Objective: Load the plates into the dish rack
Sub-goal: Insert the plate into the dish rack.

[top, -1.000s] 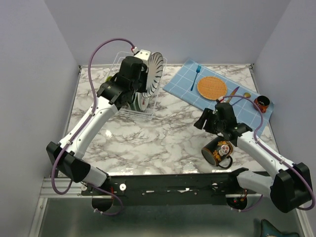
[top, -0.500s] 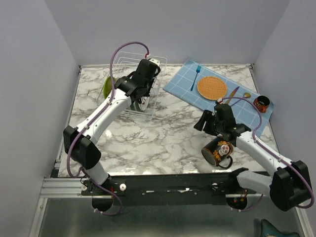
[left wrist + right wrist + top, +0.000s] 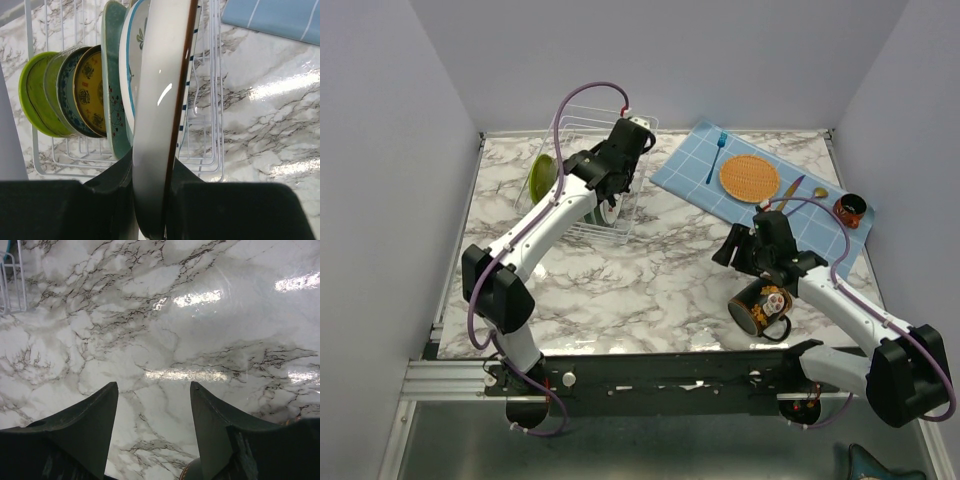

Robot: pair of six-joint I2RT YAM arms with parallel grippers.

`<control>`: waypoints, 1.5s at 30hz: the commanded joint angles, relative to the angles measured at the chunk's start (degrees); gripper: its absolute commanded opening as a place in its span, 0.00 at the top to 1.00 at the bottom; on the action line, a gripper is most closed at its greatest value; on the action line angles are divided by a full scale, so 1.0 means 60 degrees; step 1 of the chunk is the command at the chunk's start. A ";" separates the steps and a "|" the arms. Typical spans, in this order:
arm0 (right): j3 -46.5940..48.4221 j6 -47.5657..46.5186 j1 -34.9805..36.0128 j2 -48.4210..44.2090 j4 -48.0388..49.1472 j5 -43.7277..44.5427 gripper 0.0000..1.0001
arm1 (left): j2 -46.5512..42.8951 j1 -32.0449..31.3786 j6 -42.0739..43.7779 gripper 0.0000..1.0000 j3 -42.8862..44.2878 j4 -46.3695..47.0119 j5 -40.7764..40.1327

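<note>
Left hand (image 3: 150,176) was clamped on brown-rimmed plate (image 3: 160,90) | at dish rack (image 3: 578,120), 11 o'clock | risk: edge could knock teal-rimmed plate (image 3: 131,75), miss slot | right hand (image 3: 152,390) stood apart

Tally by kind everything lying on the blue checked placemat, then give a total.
Orange woven mat: 1
Blue fork: 1
Smaller cutlery pieces: 2
Small orange-red cup: 1
Total: 5
</note>
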 commanded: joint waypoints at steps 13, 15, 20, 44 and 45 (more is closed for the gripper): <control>-0.0397 0.0038 -0.0034 -0.0084 0.0290 -0.0140 0.32 | 0.0381 -0.0308 -0.2109 1.00 0.0519 0.0034 -0.1229; -0.0412 0.0008 -0.0034 -0.0070 0.0290 -0.0125 0.32 | 0.0440 -0.0323 -0.2198 1.00 0.0534 -0.0024 -0.1375; -0.0398 -0.0021 -0.0034 -0.0011 0.0290 -0.0111 0.32 | 0.0470 -0.0323 -0.2461 1.00 0.0490 -0.0112 -0.1698; -0.0324 -0.0006 -0.0048 0.0238 0.0261 -0.0155 0.32 | 0.0293 -0.0323 -0.2549 1.00 -0.0345 0.0429 -0.1654; -0.0339 0.0008 -0.0034 0.0238 0.0275 -0.0140 0.32 | 0.0308 -0.0323 -0.2593 1.00 -0.0403 0.0488 -0.1640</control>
